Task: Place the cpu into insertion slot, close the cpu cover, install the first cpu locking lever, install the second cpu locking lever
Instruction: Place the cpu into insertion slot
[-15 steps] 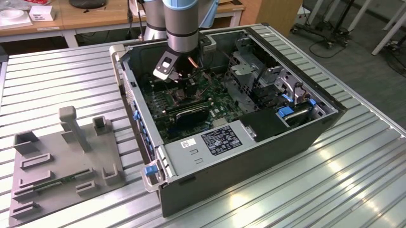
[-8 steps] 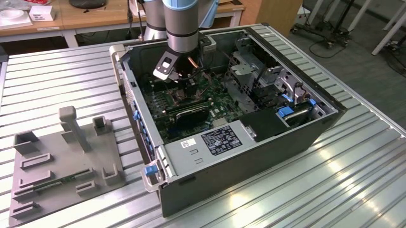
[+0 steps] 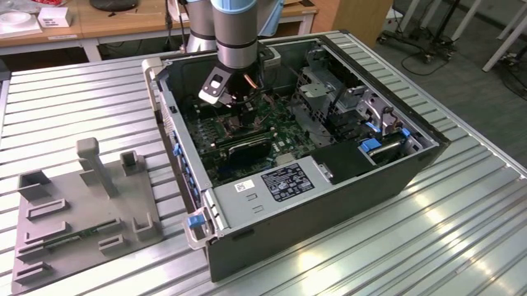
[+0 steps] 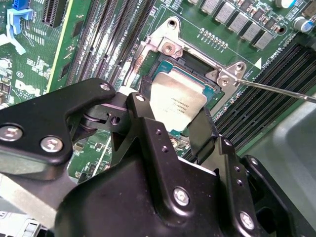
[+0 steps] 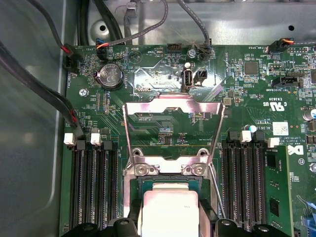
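The cpu (image 4: 177, 101), a small silvery square chip, sits between my gripper's (image 4: 170, 121) black fingers (image 4: 142, 114), which are shut on its edges. It hangs level right over the insertion slot (image 4: 193, 66), a dark socket ringed by a silvery frame. I cannot tell whether the chip touches the socket. In the first wrist view the cpu (image 5: 169, 210) lies just in front of the cpu cover (image 5: 170, 104), which stands raised open on its hinge. A thin wire lever (image 4: 276, 91) juts out beside the slot. In the exterior view my gripper (image 3: 233, 102) is deep inside the open computer case (image 3: 288, 203).
Long black memory slots (image 5: 94, 187) flank the socket on both sides. Cables (image 5: 44, 94) run along the case wall. A metal drive cage (image 3: 329, 92) stands at the exterior view's right of the board. A grey parts fixture (image 3: 82, 203) lies on the ribbed table.
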### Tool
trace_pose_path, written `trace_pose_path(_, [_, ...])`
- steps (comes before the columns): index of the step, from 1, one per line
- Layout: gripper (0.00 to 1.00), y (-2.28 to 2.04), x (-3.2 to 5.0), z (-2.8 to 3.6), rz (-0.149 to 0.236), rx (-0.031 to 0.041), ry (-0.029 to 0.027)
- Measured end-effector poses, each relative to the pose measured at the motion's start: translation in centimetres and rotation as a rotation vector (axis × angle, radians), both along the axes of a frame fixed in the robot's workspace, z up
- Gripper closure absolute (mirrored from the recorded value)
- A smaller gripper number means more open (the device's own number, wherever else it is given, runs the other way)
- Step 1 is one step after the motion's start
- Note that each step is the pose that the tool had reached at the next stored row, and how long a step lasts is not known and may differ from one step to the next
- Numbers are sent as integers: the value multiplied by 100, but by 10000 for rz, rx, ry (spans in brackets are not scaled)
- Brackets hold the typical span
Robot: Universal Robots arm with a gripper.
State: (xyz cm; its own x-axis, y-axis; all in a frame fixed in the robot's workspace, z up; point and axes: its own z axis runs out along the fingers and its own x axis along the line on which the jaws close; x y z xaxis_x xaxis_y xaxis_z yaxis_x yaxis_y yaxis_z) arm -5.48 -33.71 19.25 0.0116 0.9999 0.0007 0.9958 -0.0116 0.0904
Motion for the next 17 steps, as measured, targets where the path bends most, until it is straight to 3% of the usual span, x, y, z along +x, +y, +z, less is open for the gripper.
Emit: trace_pose_path(17, [45, 1, 1, -11, 0, 7, -8])
